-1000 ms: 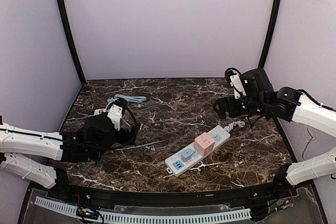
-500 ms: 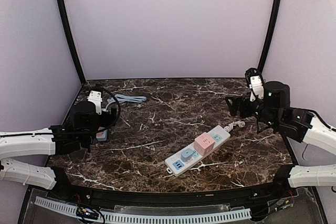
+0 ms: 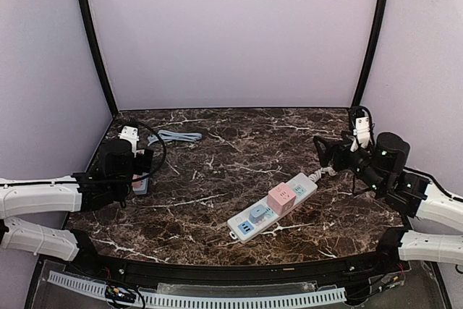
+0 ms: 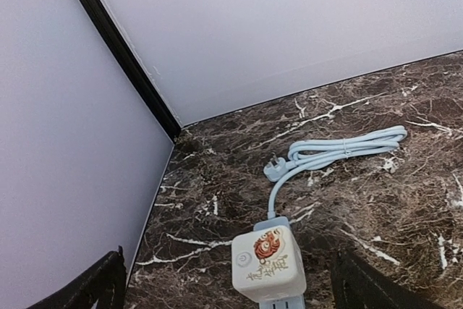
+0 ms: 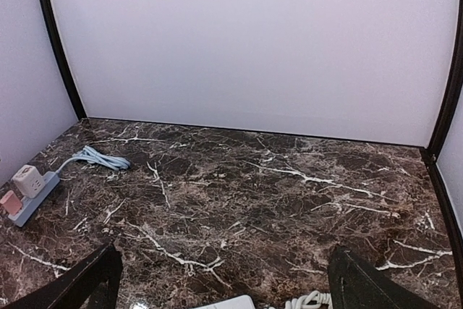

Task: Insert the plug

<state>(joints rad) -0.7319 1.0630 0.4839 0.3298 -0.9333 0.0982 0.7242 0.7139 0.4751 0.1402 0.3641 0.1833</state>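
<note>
Plug (image 4: 274, 171) flat on bench (image 4: 376, 236), far-left corner, beyond white cube (image 4: 268, 262) ahead of left pincer (image 4: 233, 289); well apart from centre strip (image 3: 273, 206).

Both pincers spread wide, nothing held. Right pincer (image 5: 226, 280) hovers near strip's cord end.

Step, as judged: left reaches for small strip with white cube. Descend on small strip's body, clamp flat sides, keep clear of coiled cord (image 4: 347, 148).

Plug long axis along bench. Head toward left wall, cord trailing right. Prongs too small to read.

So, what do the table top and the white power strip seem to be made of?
Table top: looks like polished marble, by its white veins and sheen; it may be printed laminate. Power strip: probably moulded plastic, smooth, by its even white colour and rounded corners.
</note>
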